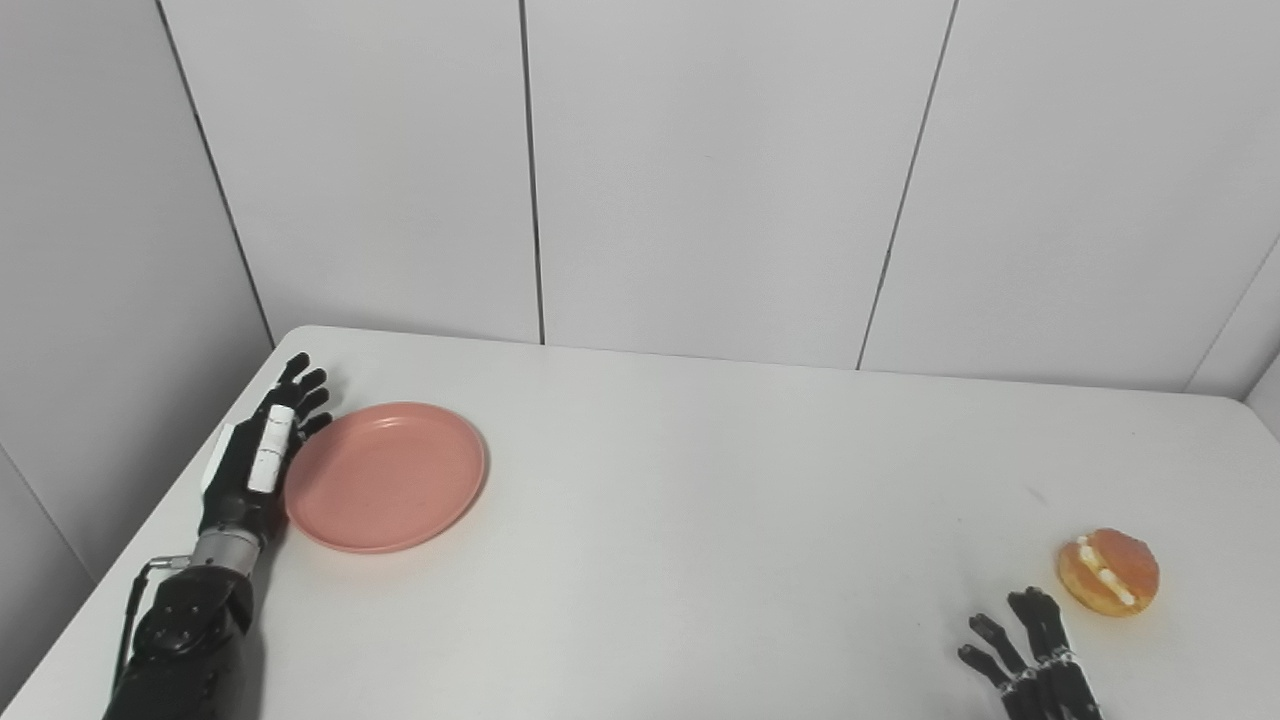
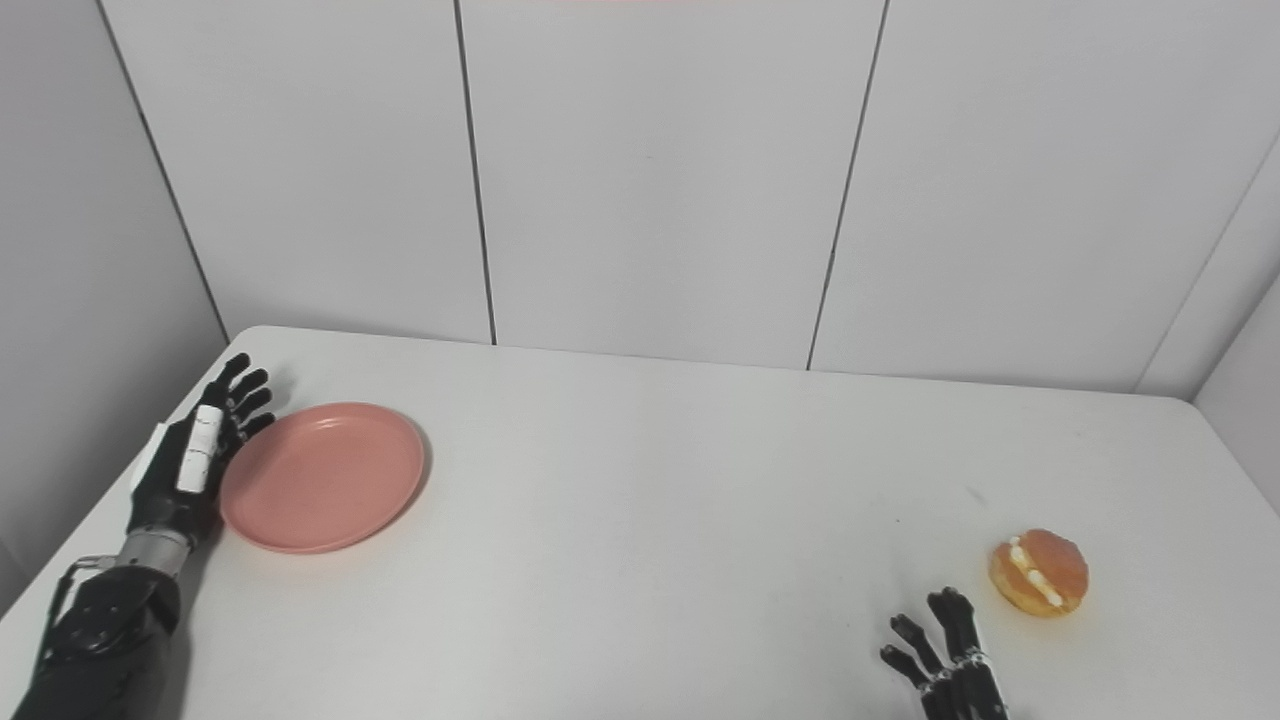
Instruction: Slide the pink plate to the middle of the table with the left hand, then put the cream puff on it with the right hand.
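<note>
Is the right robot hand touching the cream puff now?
Apart. In the left eye view, bare white table shows between the right robot hand, fingers spread, and the cream puff, which lies beyond and right of it.

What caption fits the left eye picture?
Left hand open beside pink plate; right hand open near cream puff.

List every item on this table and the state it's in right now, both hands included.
Round pink plastic plate: empty, flat, far left.
Golden cream-filled puff: on the bare table, untouched.
Left hand: open, against the plate's left rim.
Right hand: open, empty, beside the puff.
</note>
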Robot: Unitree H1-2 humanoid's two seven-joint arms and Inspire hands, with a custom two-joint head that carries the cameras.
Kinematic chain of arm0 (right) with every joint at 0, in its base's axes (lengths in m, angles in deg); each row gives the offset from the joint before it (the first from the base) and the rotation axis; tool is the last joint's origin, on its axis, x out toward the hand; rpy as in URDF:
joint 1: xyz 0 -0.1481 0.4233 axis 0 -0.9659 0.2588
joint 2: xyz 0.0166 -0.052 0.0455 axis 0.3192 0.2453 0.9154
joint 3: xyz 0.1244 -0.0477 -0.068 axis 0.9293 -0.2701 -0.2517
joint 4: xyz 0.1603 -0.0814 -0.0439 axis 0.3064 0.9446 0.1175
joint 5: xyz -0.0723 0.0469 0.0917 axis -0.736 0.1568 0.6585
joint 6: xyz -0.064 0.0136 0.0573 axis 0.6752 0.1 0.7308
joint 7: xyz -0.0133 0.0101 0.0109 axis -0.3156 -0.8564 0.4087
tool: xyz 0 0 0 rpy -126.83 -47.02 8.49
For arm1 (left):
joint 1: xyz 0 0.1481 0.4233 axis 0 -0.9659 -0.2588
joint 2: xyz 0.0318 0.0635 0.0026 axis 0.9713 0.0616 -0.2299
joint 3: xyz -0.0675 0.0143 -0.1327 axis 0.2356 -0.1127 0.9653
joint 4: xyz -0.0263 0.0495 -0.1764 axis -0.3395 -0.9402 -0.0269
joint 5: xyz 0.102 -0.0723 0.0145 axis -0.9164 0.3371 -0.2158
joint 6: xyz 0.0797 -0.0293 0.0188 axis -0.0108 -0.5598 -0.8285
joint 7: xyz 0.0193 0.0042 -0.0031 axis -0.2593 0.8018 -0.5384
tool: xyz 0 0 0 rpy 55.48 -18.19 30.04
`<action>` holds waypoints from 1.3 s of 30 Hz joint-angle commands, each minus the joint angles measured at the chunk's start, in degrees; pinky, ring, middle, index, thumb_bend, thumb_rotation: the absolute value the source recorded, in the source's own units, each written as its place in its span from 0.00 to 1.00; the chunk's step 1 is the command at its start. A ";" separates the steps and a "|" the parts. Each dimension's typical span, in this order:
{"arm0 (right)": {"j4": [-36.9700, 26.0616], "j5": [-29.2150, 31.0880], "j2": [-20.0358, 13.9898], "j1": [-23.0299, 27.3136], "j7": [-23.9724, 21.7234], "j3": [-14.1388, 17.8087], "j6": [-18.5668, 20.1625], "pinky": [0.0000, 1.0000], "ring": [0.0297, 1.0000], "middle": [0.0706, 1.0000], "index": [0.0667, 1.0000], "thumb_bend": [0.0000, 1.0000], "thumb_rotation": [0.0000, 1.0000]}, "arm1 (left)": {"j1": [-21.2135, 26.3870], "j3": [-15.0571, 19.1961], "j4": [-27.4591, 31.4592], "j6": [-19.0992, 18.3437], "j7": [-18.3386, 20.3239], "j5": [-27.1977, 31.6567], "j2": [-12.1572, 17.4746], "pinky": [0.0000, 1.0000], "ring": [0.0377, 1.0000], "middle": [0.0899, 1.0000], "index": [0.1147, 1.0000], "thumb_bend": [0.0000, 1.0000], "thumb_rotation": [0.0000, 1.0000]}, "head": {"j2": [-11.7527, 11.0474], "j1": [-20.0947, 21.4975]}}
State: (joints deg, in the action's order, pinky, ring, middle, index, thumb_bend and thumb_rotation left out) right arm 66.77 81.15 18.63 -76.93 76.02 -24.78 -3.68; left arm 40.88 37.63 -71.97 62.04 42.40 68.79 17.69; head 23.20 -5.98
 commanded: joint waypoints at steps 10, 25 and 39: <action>6.96 -1.50 0.04 -0.28 1.94 -0.46 9.08 0.84 0.88 0.98 0.97 0.87 0.97 | 0.34 -1.00 1.75 -1.07 1.23 1.54 -3.24 0.79 0.88 0.88 0.89 0.90 0.88 | 0.30 0.40; 5.49 -2.46 0.20 -0.83 2.99 -1.17 9.87 0.80 0.86 0.97 0.97 0.86 0.97 | -0.28 -3.26 7.15 -6.03 -0.71 -0.43 -7.96 0.75 0.88 0.87 0.87 0.92 0.88 | 0.86 1.51; 4.35 -2.26 0.21 -1.14 2.98 -1.50 10.89 0.79 0.84 0.97 0.97 0.85 0.96 | -1.19 -5.82 10.61 -10.68 -2.78 -2.12 -12.32 0.74 0.87 0.87 0.88 0.90 0.89 | 1.56 2.36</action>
State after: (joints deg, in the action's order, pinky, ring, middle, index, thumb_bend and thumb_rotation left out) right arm 65.53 80.30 18.60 -77.64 77.61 -25.50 -3.62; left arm 40.90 32.52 -61.89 51.39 40.58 67.08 7.57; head 24.70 -3.61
